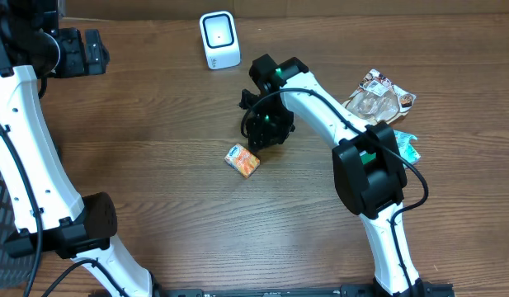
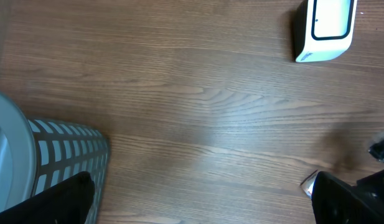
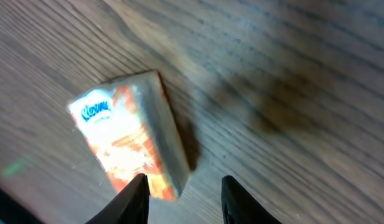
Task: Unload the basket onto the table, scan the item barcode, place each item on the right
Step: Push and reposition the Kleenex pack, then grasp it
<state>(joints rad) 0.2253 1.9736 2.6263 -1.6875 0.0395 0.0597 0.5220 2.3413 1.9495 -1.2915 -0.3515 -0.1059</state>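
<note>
**A:** Right gripper [image 3: 185, 200] status?

**B:** Part open. Fingers [image 3: 137, 198] stand apart with bare table [image 3: 291, 74] showing between them. Nothing is clamped, so call it released.

**A:** Touching anything?

**B:** The pack [image 3: 126, 140] lies just ahead of the jaws. Its near corner sits right beside the finger on the left of the wrist view. The view is too blurred to tell contact from a hairline gap.

**A:** Pack pose?

**B:** It lies flat on the wood with its orange-and-white printed face up. In the wrist view the long axis runs diagonally, from that near corner up and away to the left. The end with the blue logo is the far one. Overhead it sits mid-table, just beside the gripper head, on the robot's side and a bit to its left. The axis there runs upper left to lower right.

**A:** Barcode side?

**B:** Can't tell.

**A:** Further out?

**B:** Bags [image 1: 380, 99] are on the right, past the right arm's elbow. The left gripper [image 2: 201, 186] is at the far left corner with its jaws wide and only table between them, holding nothing. A slatted basket [image 2: 67, 155] is by one of its fingers.

**A:** Scanner?

**B:** The white scanner [image 1: 219, 40] stands near the far edge, well apart from the pack.
</note>
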